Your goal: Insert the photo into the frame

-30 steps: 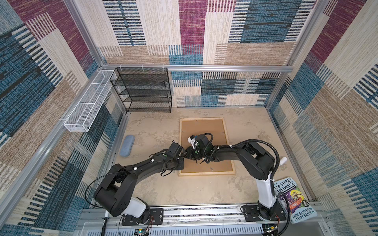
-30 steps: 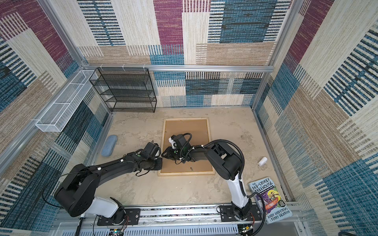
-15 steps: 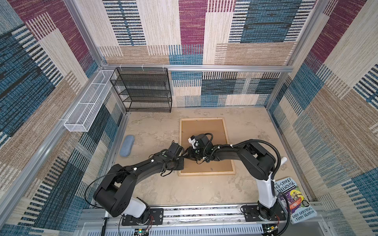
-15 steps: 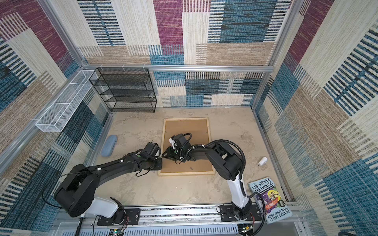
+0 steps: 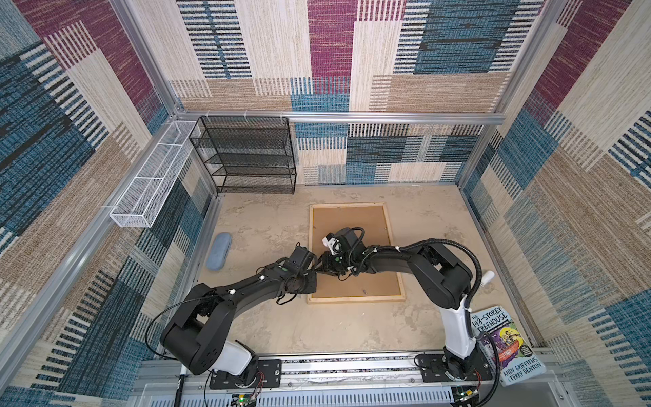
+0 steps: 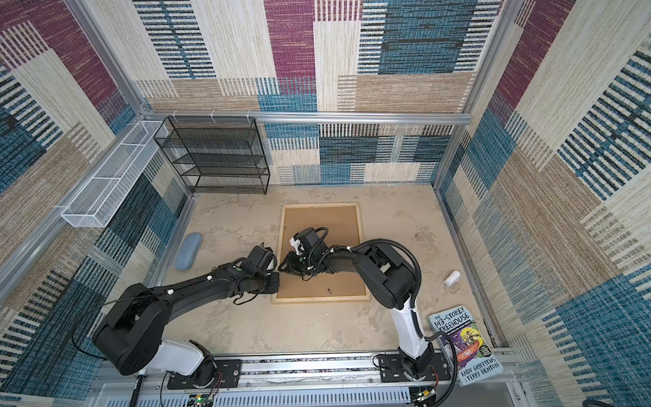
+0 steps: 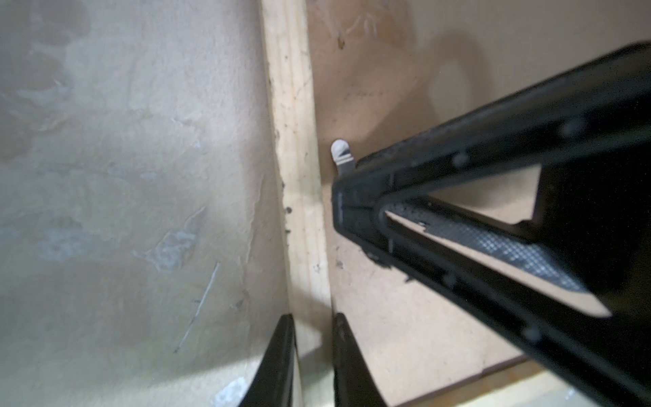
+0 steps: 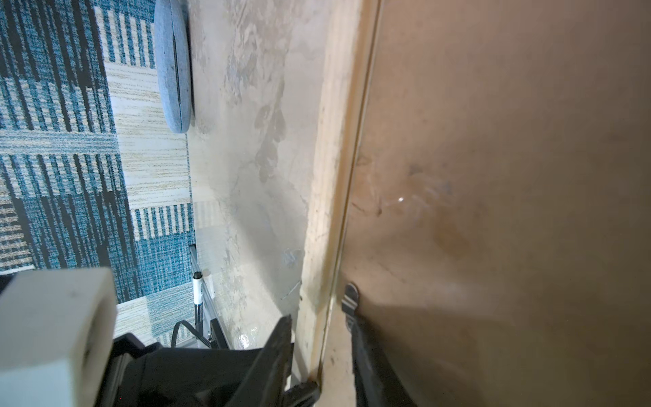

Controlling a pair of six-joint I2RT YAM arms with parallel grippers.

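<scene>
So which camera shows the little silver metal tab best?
Left wrist: the little silver metal tab is bright, clear beside the pale wooden frame. Right wrist shows it shadowed; in both top views it's hidden.

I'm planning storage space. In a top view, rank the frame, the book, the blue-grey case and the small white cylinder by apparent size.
Largest to smallest:
1. frame, though partly covered
2. book
3. blue-grey case
4. white cylinder, clearly smallest
All lie low, so nearness matters little.
</scene>
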